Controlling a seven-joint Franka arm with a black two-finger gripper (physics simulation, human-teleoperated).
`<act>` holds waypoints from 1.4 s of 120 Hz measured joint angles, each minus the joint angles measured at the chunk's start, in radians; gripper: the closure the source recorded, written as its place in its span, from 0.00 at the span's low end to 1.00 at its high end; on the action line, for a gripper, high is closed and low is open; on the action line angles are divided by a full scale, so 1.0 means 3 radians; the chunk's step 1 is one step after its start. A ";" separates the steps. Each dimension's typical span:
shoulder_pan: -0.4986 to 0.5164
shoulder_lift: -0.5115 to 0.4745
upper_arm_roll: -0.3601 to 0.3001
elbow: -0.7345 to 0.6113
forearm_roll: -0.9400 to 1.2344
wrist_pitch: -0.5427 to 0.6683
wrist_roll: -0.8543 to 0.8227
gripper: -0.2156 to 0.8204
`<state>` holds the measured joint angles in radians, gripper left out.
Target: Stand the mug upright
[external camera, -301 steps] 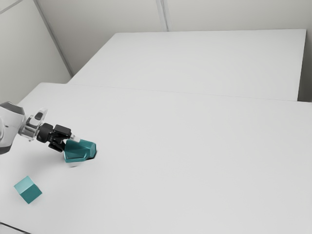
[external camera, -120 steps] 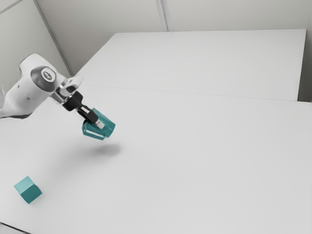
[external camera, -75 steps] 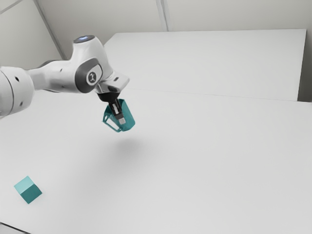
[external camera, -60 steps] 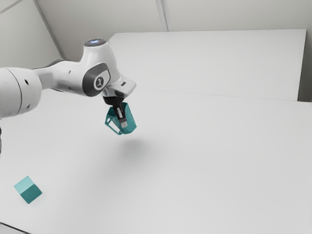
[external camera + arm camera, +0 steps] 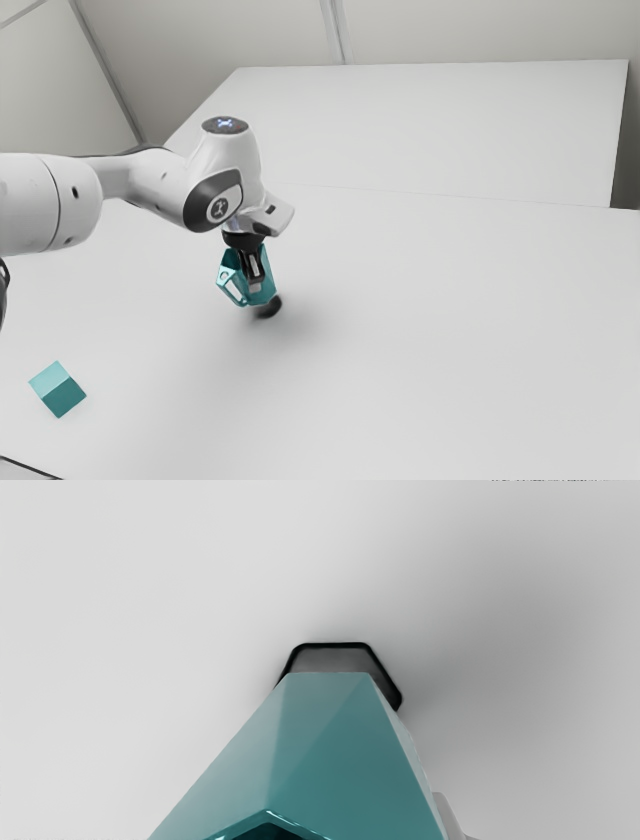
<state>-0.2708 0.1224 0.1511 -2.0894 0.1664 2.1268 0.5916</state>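
Exterior view, mug: the mug (image 5: 262,297) is hanging in the fingers (image 5: 254,287), leaning slightly, with the handle (image 5: 223,284) pointing to the exterior view's left.
Exterior view, fingers: they are holding the mug by its body; how wide they are standing, I cannot tell.
Exterior view, desk: the desk (image 5: 420,320) is lying under the mug, and a dark shadow (image 5: 268,308) is showing close beneath it; if they are touching, I cannot tell.
Exterior view, cube: the teal cube (image 5: 57,389) is resting well apart from the mug, toward the exterior view's left and nearer to the camera.
Wrist view, mug base: the base end (image 5: 327,674) is pointing away from the hand, toward the desk, so the mug is probably needing only a small correction.
Wrist view, placing: I am judging that lowering is the step; best is going slowly, levelling the base first, then opening gently after full contact. Releasing while it is leaning would be risking a tip.
Wrist view, mug inside: the rim (image 5: 266,812) is facing the hand; whether the mug is containing something, I cannot tell.
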 joint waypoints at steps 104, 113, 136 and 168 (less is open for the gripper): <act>-0.0064 0.0234 -0.0002 -0.0025 -0.0007 0.0282 -0.0355 0.78; -0.0064 0.0234 -0.0003 -0.0025 -0.0010 0.0282 -0.0361 0.74; -0.0064 0.0228 -0.0003 -0.0018 -0.0013 0.0283 -0.0374 0.67; -0.0059 0.0185 -0.0003 0.0027 -0.0028 0.0282 -0.0384 0.63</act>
<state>-0.2886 0.1779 0.1503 -2.0812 0.1580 2.2113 0.4764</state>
